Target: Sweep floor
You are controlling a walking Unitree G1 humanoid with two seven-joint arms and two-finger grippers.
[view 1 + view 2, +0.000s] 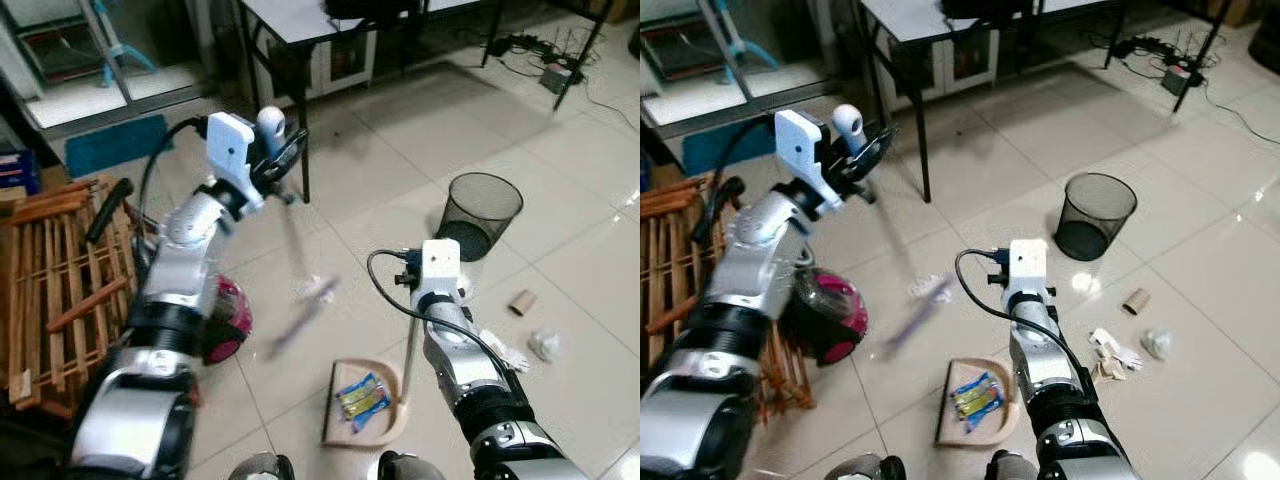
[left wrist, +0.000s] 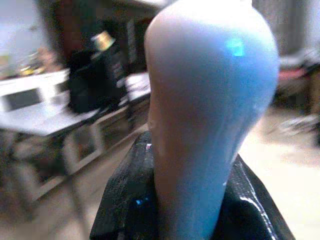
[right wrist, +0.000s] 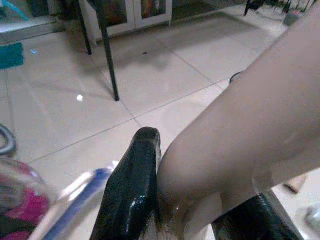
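Note:
My left gripper (image 1: 280, 155) is raised at the left, shut on the rounded white-blue top of the broom handle (image 2: 210, 100). The blurred broom stick slants down to the broom head (image 1: 312, 296) on the tiles. My right gripper (image 3: 195, 200) is shut on the beige dustpan handle (image 3: 240, 135); its thin pole (image 1: 409, 362) runs down to the beige dustpan (image 1: 342, 428) on the floor near my feet. A blue-and-yellow wrapper (image 1: 362, 395) lies in the pan. On the tiles to the right are a cardboard roll (image 1: 522, 301), crumpled paper (image 1: 545, 345) and white scraps (image 1: 505, 352).
A black mesh bin (image 1: 481, 213) stands ahead on the right. A pink vacuum cleaner (image 1: 226, 321) sits beside a wooden slatted rack (image 1: 55, 280) on the left. A table with black legs (image 1: 303, 150) stands ahead, with cables (image 1: 540, 55) at the far right.

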